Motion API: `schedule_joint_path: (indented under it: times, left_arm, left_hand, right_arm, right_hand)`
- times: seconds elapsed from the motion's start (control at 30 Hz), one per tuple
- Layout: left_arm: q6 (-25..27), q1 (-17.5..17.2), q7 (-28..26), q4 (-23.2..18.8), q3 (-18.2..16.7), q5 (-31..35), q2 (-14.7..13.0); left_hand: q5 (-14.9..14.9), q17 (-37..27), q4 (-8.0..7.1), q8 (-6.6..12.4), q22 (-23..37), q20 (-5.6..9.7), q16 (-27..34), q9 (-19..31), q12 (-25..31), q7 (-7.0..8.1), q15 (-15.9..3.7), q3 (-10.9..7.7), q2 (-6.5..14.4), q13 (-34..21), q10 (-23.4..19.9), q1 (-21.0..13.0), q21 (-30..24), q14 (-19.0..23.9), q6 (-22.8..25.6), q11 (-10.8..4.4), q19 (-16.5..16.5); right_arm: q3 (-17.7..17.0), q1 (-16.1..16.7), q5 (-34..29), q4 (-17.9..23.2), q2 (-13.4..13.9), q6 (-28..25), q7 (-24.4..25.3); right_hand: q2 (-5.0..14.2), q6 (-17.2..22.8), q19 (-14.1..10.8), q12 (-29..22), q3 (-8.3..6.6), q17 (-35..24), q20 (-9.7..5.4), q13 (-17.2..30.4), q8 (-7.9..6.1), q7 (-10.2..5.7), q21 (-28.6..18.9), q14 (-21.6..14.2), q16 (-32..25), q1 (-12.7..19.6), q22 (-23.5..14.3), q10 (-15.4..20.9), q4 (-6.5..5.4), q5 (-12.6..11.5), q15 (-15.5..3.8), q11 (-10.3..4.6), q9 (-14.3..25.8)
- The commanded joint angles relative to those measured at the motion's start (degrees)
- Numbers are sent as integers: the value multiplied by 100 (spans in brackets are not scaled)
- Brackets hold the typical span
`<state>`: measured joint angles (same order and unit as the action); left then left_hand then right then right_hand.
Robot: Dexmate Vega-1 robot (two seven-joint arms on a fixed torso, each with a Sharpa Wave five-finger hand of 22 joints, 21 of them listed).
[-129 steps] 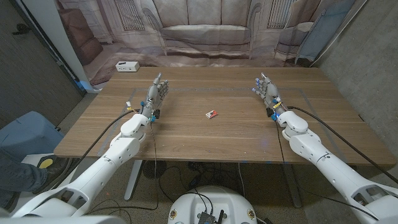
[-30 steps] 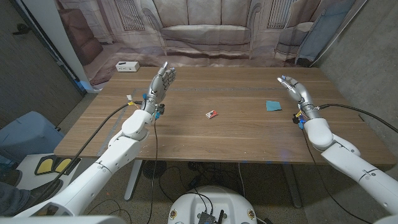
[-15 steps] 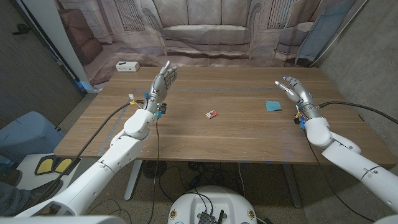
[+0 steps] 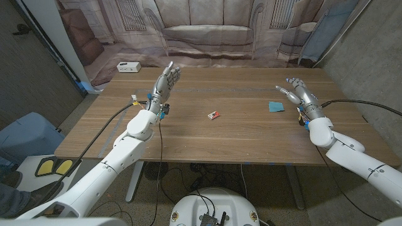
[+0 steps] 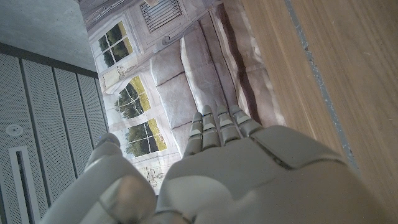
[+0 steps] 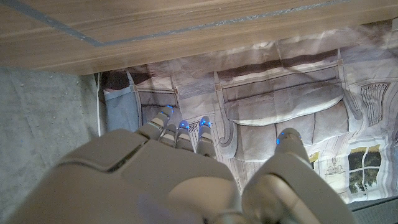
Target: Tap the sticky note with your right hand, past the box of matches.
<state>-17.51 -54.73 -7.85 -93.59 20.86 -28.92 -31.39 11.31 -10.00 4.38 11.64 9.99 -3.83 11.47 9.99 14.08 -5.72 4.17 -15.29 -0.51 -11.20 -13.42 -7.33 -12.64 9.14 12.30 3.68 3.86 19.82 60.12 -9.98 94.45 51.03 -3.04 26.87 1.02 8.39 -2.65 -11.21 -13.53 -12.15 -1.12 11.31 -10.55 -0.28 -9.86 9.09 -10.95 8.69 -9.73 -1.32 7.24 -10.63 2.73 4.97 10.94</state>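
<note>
The teal sticky note lies on the wooden counter, well right of the box of matches, with the right hand just beside it, fingers spread and holding nothing, while the left hand stands raised, fingers apart.

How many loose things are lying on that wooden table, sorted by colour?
Teal: 1, the sticky note
Red and white: 1, the box of matches
White: 1, a small box at the far left corner
Total: 3
</note>
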Motion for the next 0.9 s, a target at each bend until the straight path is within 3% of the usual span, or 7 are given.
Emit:
schedule_joint_path:
  times: [0.03,0.13,0.17,0.37,0.67,0.9]
  left_arm:
    - [-11,11,-32,-2,16,37,21]
    - [5,-10,-48,-32,9,34,11]
    - [6,-17,-61,-41,6,37,12]
    - [-8,-44,-71,-87,-1,57,-3]
    - [-23,-119,-93,-156,-20,54,-18]
    - [-28,-163,-99,-191,-19,53,-20]
  left_hand:
    - [-7,-26,37,-10,25,-13,2,27,-10,-6,1,-6,15,-16,-69,-39,29,77,42,-8,34]
    - [-8,-26,38,-12,25,-15,2,27,-14,-5,5,-6,17,-16,-68,-40,32,85,44,-11,35]
    - [-8,-26,39,-14,25,-17,0,27,-15,-8,5,-5,17,-16,-70,-40,34,85,43,-4,35]
    - [-9,-26,41,-16,25,-21,-3,27,-19,3,2,-5,20,-16,-72,-41,39,91,51,-8,34]
    - [-11,-26,46,-23,26,-30,-8,28,-22,8,0,-2,24,-17,-90,-41,51,104,60,-2,30]
    - [-12,-27,49,-23,26,-37,-11,28,-27,9,2,-1,27,-17,-94,-42,57,112,72,5,30]
  right_arm:
    - [285,-140,-379,155,275,-579,-247]
    - [351,-179,-414,169,302,-645,-315]
    - [372,-188,-440,181,310,-680,-320]
    - [469,-225,-584,304,373,-954,-382]
    - [545,-228,-609,409,435,-1213,-501]
    - [631,-261,-664,478,501,-1409,-634]
  right_hand:
    - [41,-76,297,37,40,-31,124,35,0,-37,28,208,36,-52,-28,-178,-21,-27,39,-25,1]
    - [50,-104,507,53,57,-40,147,39,-13,-68,18,377,49,-82,-33,-321,-36,-26,43,-60,2]
    - [57,-128,693,61,71,-46,210,44,-18,-101,17,502,53,-106,-39,-438,-47,-26,52,-80,3]
    - [97,-36,1250,61,96,-57,359,57,-70,-263,13,898,65,-164,-56,-725,-76,-29,45,-188,4]
    - [116,147,1610,70,131,-71,407,64,-126,-309,-2,1171,56,-251,-65,-995,-118,-28,46,-270,6]
    - [129,364,1958,62,148,-73,360,69,-177,-357,3,1337,37,-289,-69,-1188,-131,-30,31,-340,8]
